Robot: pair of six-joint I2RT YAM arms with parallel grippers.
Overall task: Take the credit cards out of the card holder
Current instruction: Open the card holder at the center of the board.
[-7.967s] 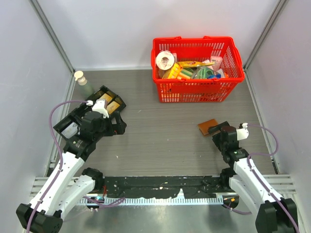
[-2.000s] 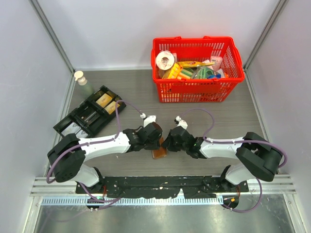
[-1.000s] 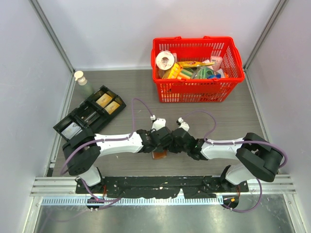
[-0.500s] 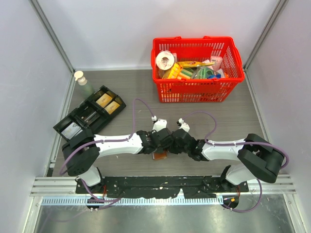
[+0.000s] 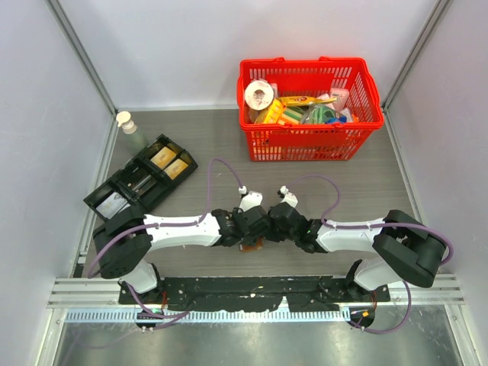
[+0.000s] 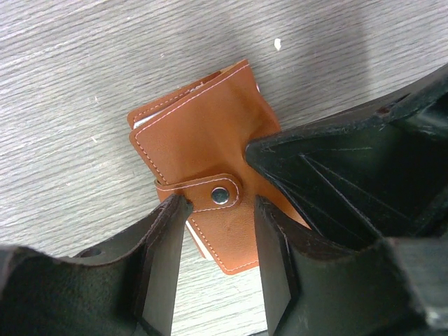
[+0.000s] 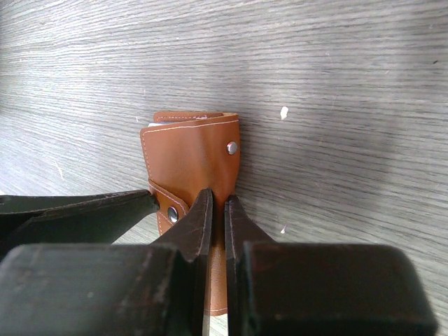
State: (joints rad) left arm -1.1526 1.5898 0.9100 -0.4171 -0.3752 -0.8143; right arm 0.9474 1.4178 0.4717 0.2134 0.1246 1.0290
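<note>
While the card holder lies closed on the desk between both arms, the right claw is clenched on its edge, and the left claw is spread, straddling the snap tab

The small brown leather card holder has gone from near the bench's right edge to the middle of its near edge. The left pincer has swung in from the left edge and the right pincer from the right, meeting over it.
</note>
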